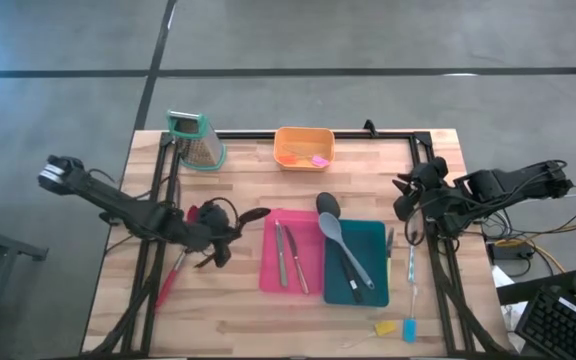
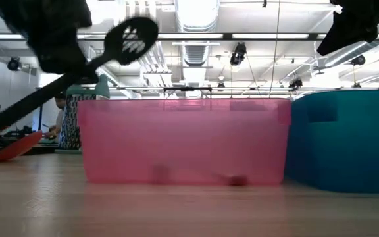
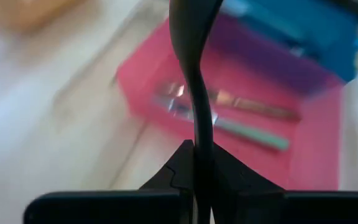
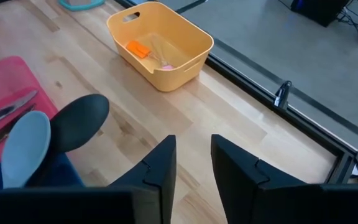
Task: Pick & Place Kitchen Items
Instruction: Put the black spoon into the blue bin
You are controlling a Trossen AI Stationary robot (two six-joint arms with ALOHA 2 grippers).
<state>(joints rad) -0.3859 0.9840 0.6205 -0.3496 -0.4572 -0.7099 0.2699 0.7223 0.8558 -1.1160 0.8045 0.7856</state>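
My left gripper (image 1: pixel 226 228) is shut on a black slotted spatula (image 2: pixel 131 36), held in the air just left of the pink bin (image 1: pixel 291 252). The pink bin holds slim knives (image 3: pixel 229 102). The teal bin (image 1: pixel 368 285) holds a black spoon (image 4: pixel 79 121) and a grey-lilac spoon (image 4: pixel 27 146). A red spoon (image 1: pixel 171 278) lies on the table under my left arm. My right gripper (image 4: pixel 191 168) is open and empty, above the table right of the teal bin (image 1: pixel 408 205). A yellow bin (image 4: pixel 160 43) holds small orange and pink pieces. My left gripper pinches the spatula's handle (image 3: pixel 201 146) between its two fingers. The handle runs straight on ahead of the fingers, and the slotted head (image 2: pixel 131 36) points up toward the pink bin. The spatula is lifted clear of the table and tilted, head high.
A metal box grater with a teal top (image 1: pixel 196 138) stands at the far left. Two slim knives (image 1: pixel 409 265) lie right of the teal bin. A yellow piece (image 1: pixel 385 328) and a blue piece (image 1: pixel 408 328) lie near the front edge.
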